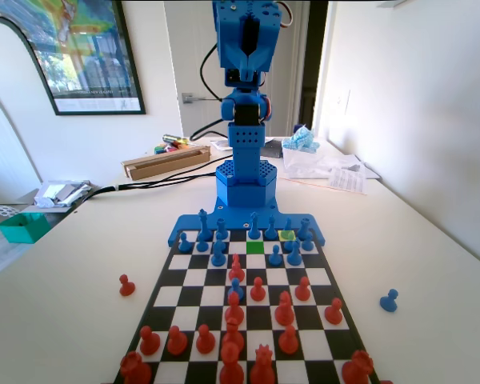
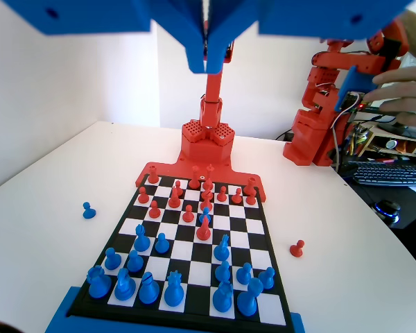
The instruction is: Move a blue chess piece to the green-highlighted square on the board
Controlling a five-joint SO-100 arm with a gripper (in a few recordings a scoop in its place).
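Gripper [image 2: 206, 61] was raised high above the board [image 1: 324, 276], jaws pressed together, nothing held. The green-highlighted square [image 1: 255, 247] was seen unoccupied among blue pieces.

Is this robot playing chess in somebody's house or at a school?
Probably a home office or hobby room: a framed poster hangs on the wall, papers clutter the table, and a computer keyboard sits nearby.

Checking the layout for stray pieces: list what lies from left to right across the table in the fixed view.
Green box → lone red pawn → board → lone blue pawn.
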